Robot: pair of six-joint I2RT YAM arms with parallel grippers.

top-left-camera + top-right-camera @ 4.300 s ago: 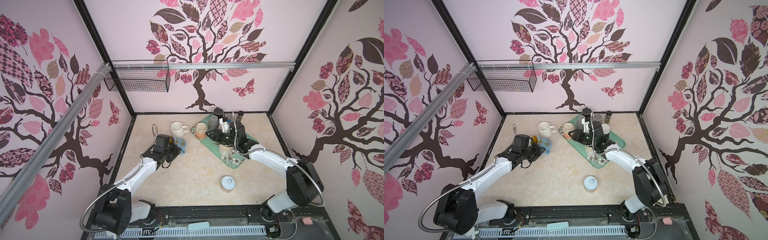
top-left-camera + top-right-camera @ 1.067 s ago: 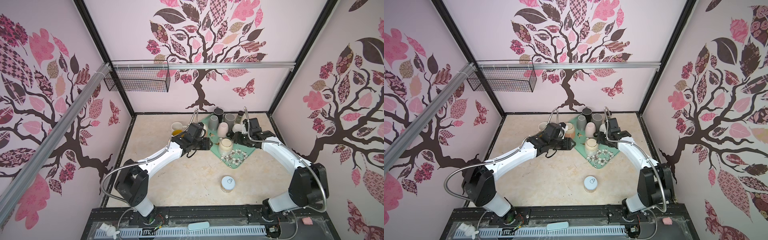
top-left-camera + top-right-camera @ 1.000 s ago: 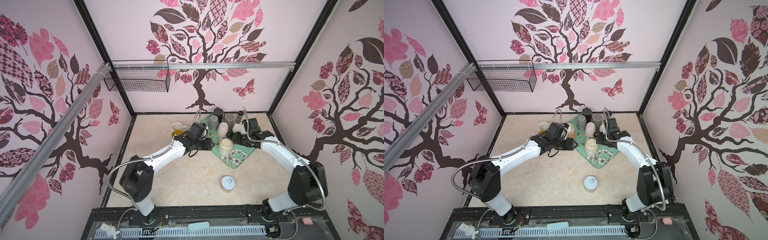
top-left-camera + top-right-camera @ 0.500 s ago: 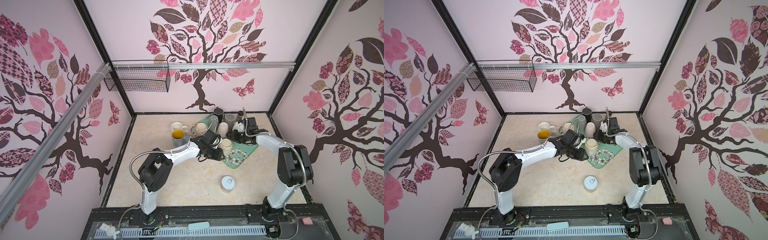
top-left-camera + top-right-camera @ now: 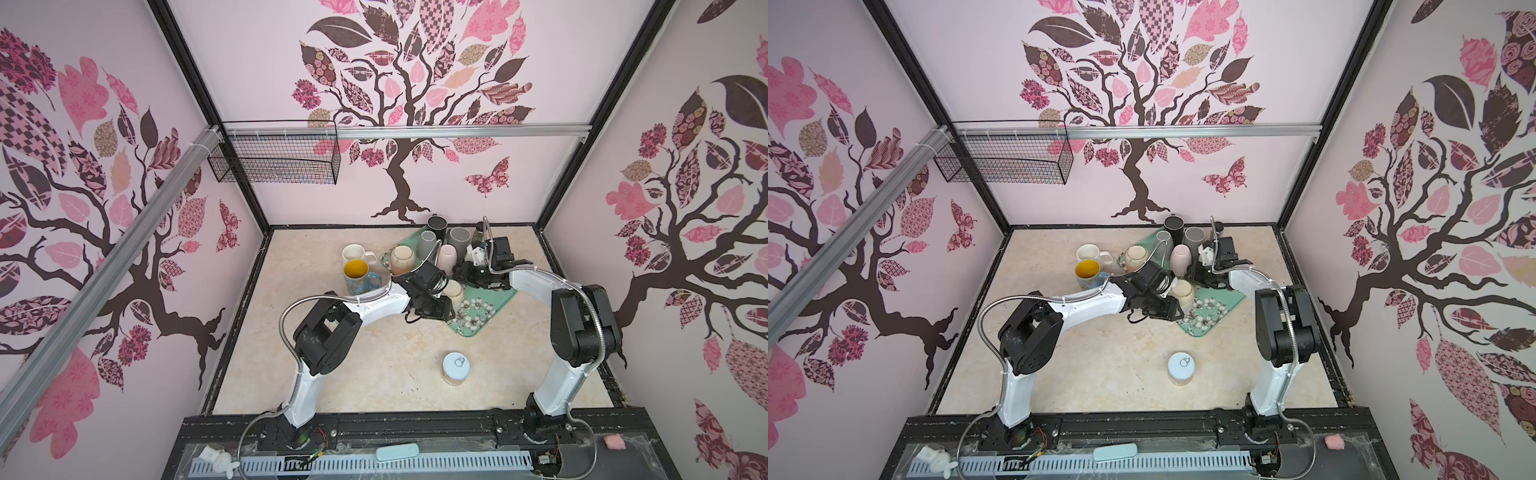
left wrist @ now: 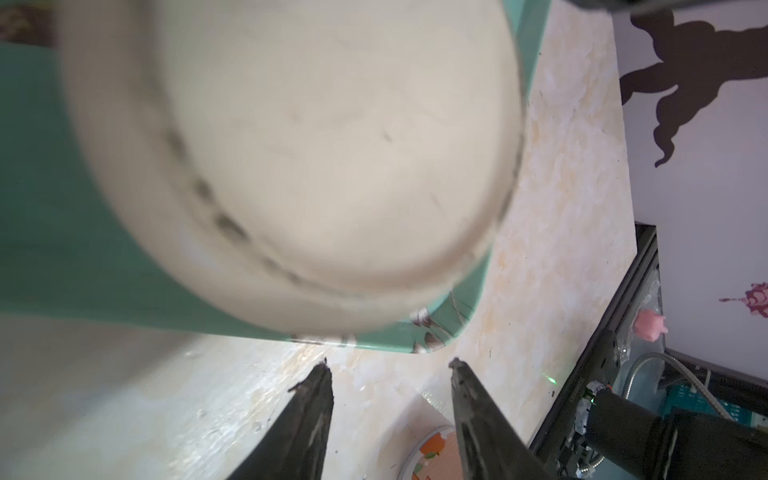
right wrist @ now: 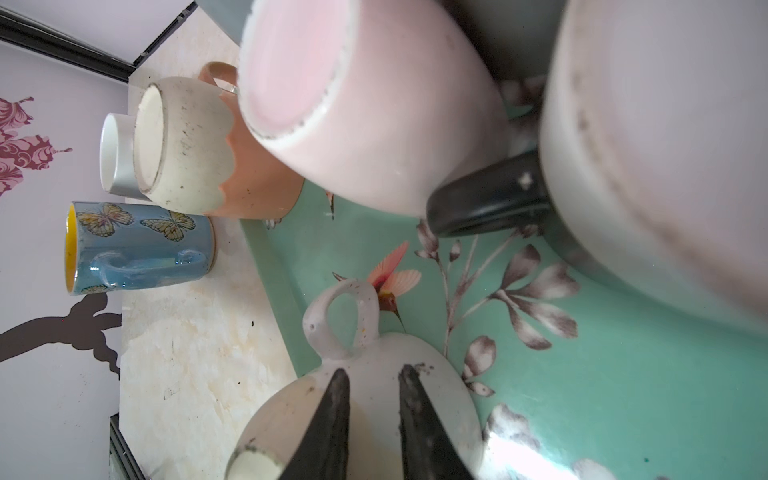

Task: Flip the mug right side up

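The cream mug [image 7: 446,399] is sitting bottom-up on the green tray [image 7: 623,395], and both arms are crowding it. In the right wrist view the right fingers [image 7: 330,419] are lying over its rounded wall, drawn close with only a narrow gap between them. The handle is looping out just beyond their tips. Whether they are nipping anything cannot be told. The left fingers [image 6: 311,415] are standing spread with nothing between them. The mug [image 6: 332,166] is looming just past their tips, and the tray's rim [image 6: 374,345] is crossing in front of them.

The likely trouble is the two arms working the same mug from opposite sides: a push from one could be knocking it out from under the other. The left fingers look narrow for that broad body, so they may be shoving it rather than straddling it. A glazed, rounded wall may also be slipping as it rotates. The pink mug [image 7: 374,116], just beyond the right fingers, is leaving little room for a swing.
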